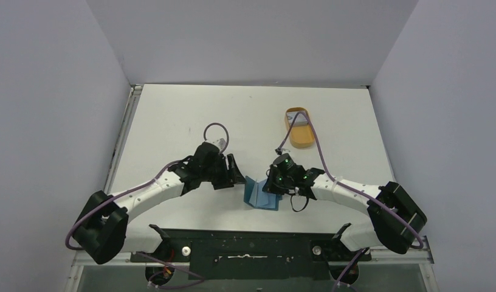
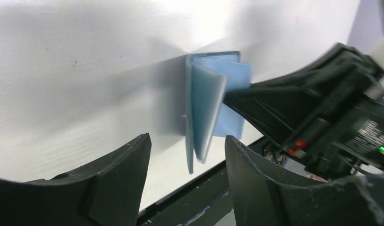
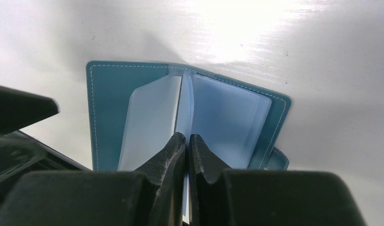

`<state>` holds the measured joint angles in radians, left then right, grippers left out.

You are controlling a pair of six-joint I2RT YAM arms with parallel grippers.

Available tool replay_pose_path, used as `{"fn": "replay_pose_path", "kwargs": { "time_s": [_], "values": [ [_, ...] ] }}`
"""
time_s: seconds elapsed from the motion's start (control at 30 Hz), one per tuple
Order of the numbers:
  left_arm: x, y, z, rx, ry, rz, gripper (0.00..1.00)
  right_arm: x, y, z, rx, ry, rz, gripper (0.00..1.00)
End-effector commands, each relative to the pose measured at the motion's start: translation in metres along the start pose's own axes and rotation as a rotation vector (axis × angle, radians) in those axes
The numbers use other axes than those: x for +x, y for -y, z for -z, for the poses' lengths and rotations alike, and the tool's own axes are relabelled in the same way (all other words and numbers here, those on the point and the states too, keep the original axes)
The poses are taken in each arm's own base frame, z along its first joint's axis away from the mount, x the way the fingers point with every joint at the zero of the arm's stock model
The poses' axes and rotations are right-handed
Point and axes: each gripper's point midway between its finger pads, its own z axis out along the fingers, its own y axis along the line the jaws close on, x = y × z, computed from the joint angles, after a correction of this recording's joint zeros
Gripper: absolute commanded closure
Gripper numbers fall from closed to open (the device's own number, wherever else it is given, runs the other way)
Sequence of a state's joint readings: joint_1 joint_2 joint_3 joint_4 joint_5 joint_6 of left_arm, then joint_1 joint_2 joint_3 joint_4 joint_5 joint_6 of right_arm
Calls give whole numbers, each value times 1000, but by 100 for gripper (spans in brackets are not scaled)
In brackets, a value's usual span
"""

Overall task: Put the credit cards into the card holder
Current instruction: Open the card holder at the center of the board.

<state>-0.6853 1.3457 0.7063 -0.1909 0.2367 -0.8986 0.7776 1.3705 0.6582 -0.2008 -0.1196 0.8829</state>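
Note:
The teal-blue card holder (image 1: 262, 194) (image 3: 105, 103) lies open on the white table between my two arms, its clear sleeves fanned upward. My right gripper (image 3: 187, 137) (image 1: 272, 185) is shut on one upright clear sleeve (image 3: 185, 101) at the holder's middle. My left gripper (image 2: 186, 141) (image 1: 236, 173) stands open just left of the holder, with nothing between its fingers; the holder's edge (image 2: 211, 103) shows beyond them. A pale credit card (image 1: 299, 119) lies in the orange tray at the back right. No card shows in either gripper.
The orange oval tray (image 1: 299, 129) sits toward the table's far right. A black bar (image 1: 245, 243) runs along the near table edge, close below the holder. Grey walls enclose the table on three sides.

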Motion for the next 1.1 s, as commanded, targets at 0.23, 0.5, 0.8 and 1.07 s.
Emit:
{"fn": "replay_pose_path", "kwargs": {
  "time_s": [0.23,0.5,0.8,1.07],
  "values": [
    [-21,91,29,340,58,-68,60,-23,-20,3,-27,45,24,100],
    [2,109,3,448,-42,-81,90,-25,-24,1,-34,41,21,100],
    [18,58,-37,259,-104,-37,100,-27,-28,3,-54,47,15,100],
    [27,16,-61,117,-131,-8,100,-21,-27,5,-73,39,6,100]
  ]
}}
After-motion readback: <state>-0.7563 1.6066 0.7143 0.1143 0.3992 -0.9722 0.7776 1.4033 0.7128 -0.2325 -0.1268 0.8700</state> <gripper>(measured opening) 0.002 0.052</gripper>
